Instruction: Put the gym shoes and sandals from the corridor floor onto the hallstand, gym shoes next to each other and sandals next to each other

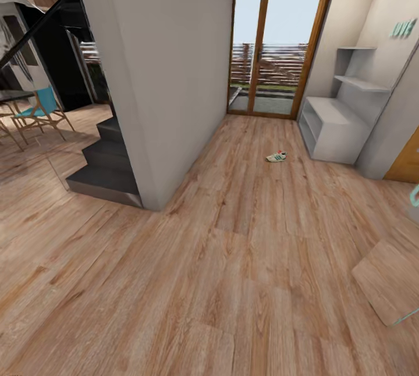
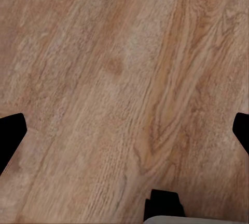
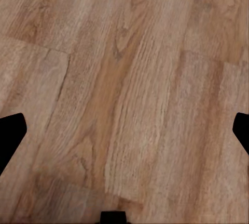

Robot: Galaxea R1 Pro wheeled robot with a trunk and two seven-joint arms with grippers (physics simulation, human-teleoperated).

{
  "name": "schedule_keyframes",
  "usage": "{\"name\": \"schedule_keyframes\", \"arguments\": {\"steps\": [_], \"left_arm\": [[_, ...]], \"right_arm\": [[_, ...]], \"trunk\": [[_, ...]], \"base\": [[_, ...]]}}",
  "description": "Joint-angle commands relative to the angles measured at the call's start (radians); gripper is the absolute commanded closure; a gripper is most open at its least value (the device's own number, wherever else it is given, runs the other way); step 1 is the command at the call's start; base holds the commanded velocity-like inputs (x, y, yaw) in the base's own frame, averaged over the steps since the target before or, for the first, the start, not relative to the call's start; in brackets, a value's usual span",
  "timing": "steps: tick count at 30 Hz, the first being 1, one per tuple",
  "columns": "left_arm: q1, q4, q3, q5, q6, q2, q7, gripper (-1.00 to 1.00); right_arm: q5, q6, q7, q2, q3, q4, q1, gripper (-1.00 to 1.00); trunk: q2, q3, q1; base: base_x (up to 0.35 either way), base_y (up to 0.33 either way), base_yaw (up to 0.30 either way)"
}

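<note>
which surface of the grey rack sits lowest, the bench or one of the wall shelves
The bench of the hallstand, standing on the floor; both staggered shelves hang above it.

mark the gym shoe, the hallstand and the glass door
gym shoe (image 1: 276, 156): head view, its white side.
hallstand (image 1: 340, 113): head view, bench top.
glass door (image 1: 289, 44): head view, right pane.

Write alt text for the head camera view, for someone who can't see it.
A lone gym shoe lies on the wood-plank corridor floor, a little way in front of the empty grey hallstand on the right wall. Glass doors close the corridor's far end, and dark stairs rise at left.
</note>
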Motion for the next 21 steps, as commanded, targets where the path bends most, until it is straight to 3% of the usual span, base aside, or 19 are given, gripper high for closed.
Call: {"name": "schedule_keyframes", "arguments": {"steps": [1,7,14,21], "left_arm": [[-0.001,0.001,0.001,0.001,-0.004,0.0,0.0,-1.0],[-0.001,0.001,0.001,0.001,-0.004,-0.001,0.002,-1.0],[-0.001,0.001,0.006,0.002,-0.008,-0.001,0.007,-1.0],[-0.001,0.001,0.055,0.001,-0.013,-0.002,0.005,-1.0]], "right_arm": [[0.0,-0.003,0.0,0.0,-0.001,0.0,0.0,-1.0],[0.0,-0.003,-0.001,0.0,-0.001,0.001,0.0,-1.0],[0.0,-0.003,-0.001,0.0,-0.001,0.0,0.0,-1.0],[0.0,-0.004,-0.002,0.0,-0.002,0.0,0.0,-1.0]], "trunk": [[0.0,-0.001,0.0],[0.0,-0.001,0.0],[0.0,-0.001,0.0],[0.0,-0.001,0.0]], "base": [[0.291,0.192,0.277],[0.241,0.23,0.278],[0.036,0.049,0.279],[0.002,0.003,0.279]]}}
